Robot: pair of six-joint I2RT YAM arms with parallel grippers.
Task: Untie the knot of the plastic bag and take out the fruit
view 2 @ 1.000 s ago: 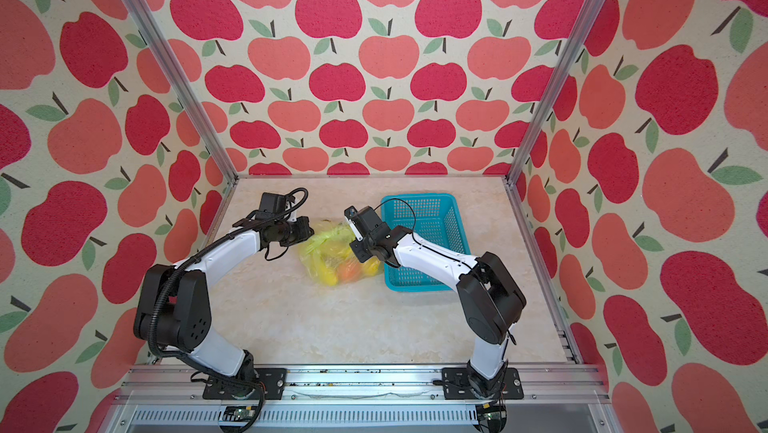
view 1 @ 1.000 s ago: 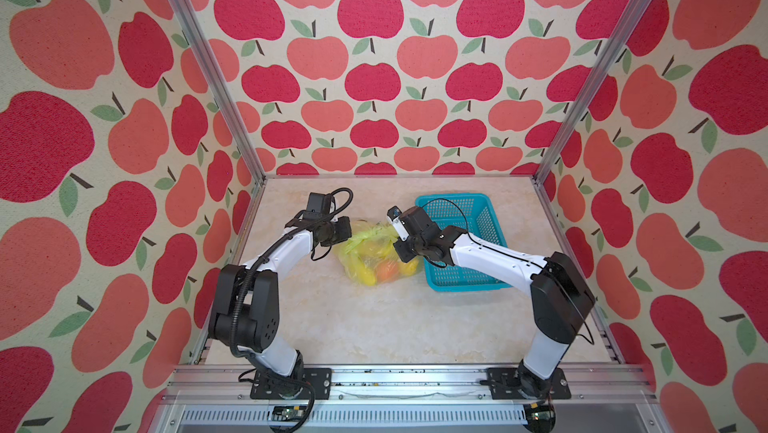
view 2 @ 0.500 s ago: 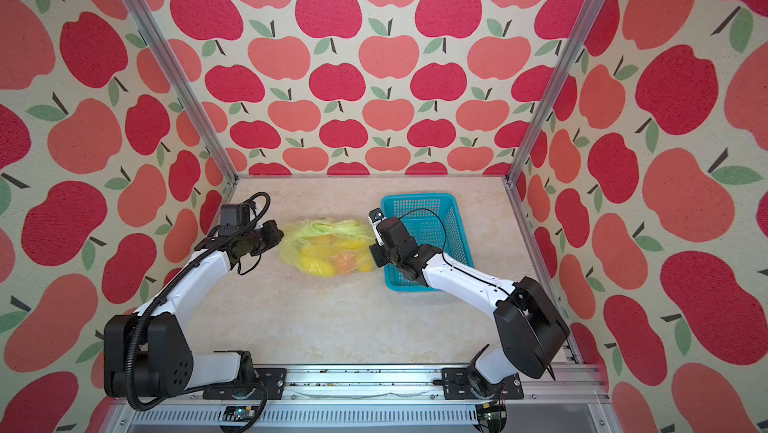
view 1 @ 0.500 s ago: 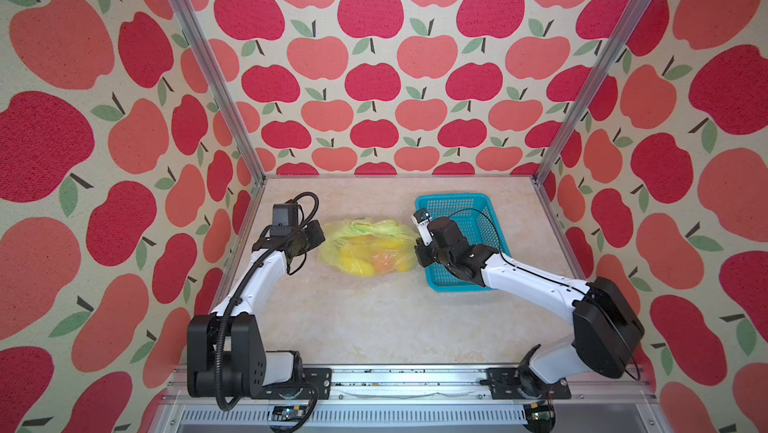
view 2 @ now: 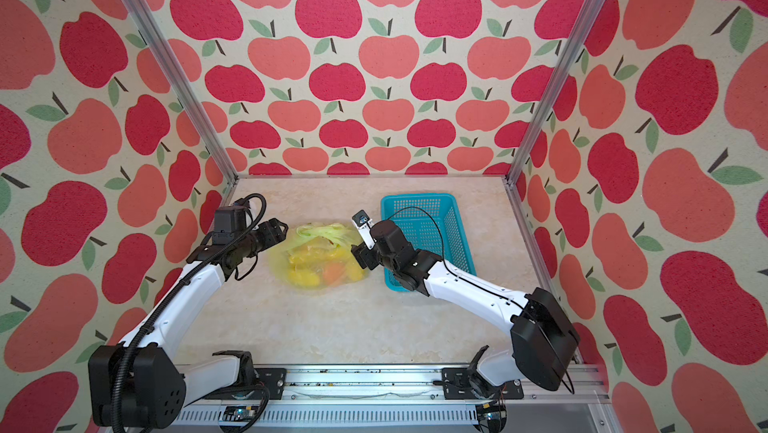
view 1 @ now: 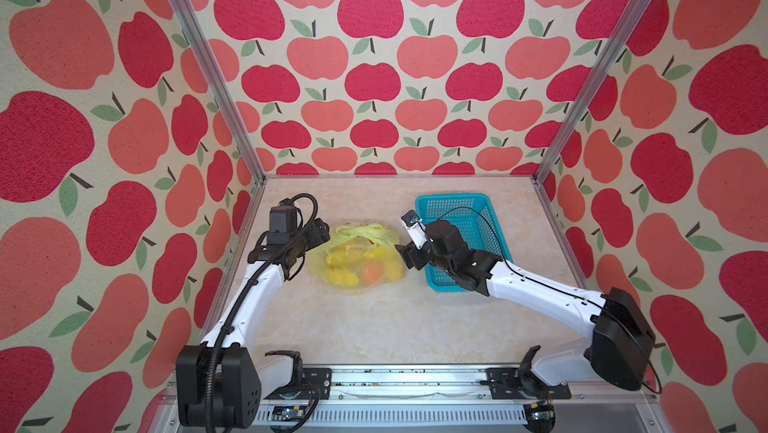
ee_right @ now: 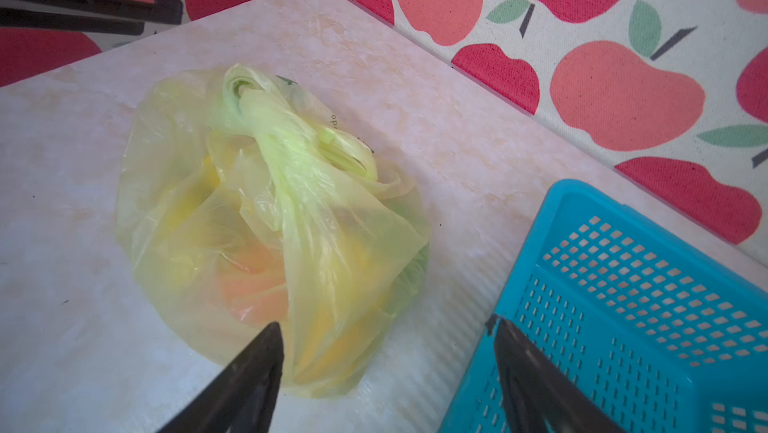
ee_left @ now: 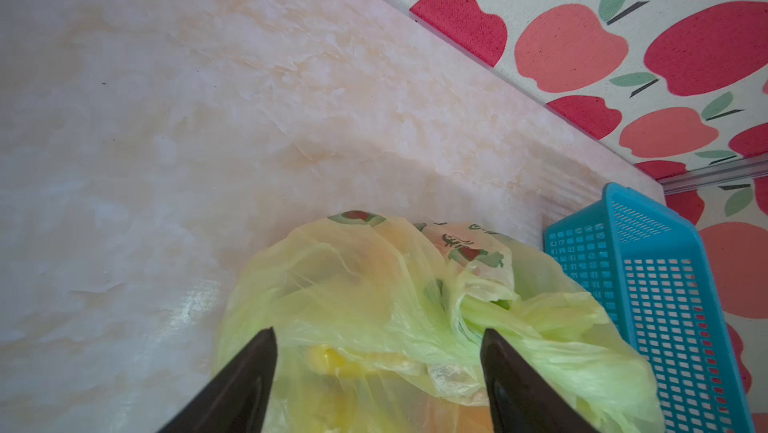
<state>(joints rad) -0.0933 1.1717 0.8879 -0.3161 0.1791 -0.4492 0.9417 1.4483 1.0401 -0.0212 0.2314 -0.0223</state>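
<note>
The yellow-green plastic bag (view 1: 357, 260) (view 2: 316, 262) lies slack on the marble table between my two grippers. Yellow fruit (view 1: 338, 277) and an orange one (view 1: 372, 271) show through its film. The lime knot (view 1: 365, 231) (ee_right: 257, 111) of twisted handle loops rests on the bag's far top. My left gripper (view 1: 322, 233) (ee_left: 378, 331) is open, its fingers astride the bag's left edge and holding nothing. Just off the bag's right side my right gripper (view 1: 403, 254) (ee_right: 385, 322) is open too, one finger over the bag, the other by the basket.
A turquoise perforated basket (view 1: 457, 202) (view 2: 415, 198) (ee_right: 582, 194) stands right of the bag, under my right wrist. Apple-print walls close in the table at the back and on both sides. Bare marble lies in front of the bag.
Both grippers were shut on the bag's handles, stretching it between them. Both have now opened and let go, and the bag has settled on the table.
</note>
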